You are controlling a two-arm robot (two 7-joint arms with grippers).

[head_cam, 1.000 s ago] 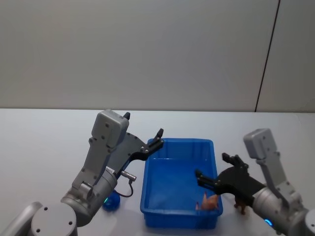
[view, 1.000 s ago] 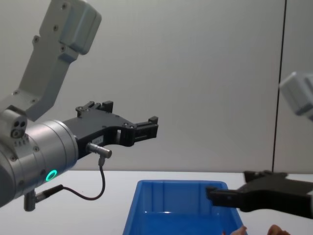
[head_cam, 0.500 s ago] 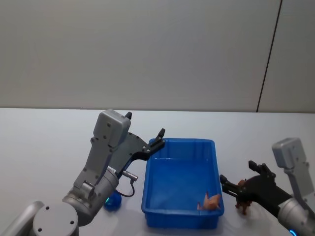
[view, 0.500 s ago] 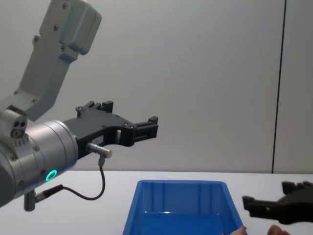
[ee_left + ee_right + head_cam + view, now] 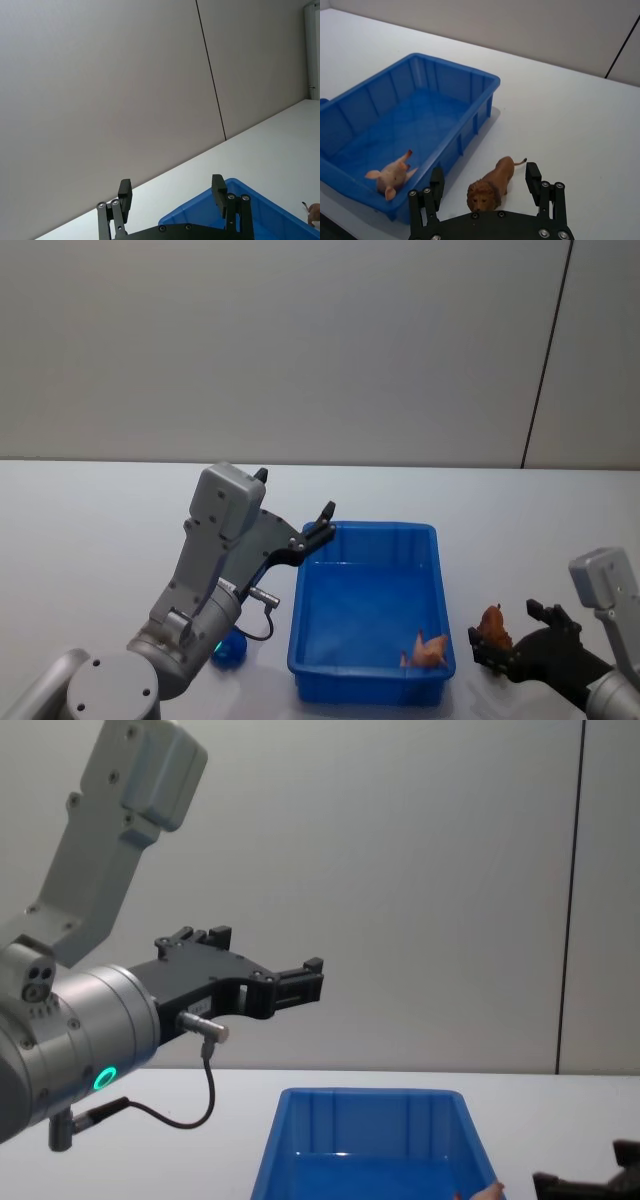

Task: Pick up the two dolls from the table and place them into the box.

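Your right gripper [image 5: 485,172], spread wide, straddles the reddish-brown lion doll [image 5: 492,187] beside the blue plastic box [image 5: 470,75]; centre before closing. Spread too, your left gripper [image 5: 171,187] idles above the box.

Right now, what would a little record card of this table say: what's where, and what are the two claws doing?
Pink pig doll: lying inside the blue box, near one end.
Brown lion doll: standing on the white table, just outside the box.
Right gripper: open, fingers either side of the lion doll, not closed on it.
Left gripper: open, empty, raised by the box's far left corner.
Left to do: lion doll into the box.
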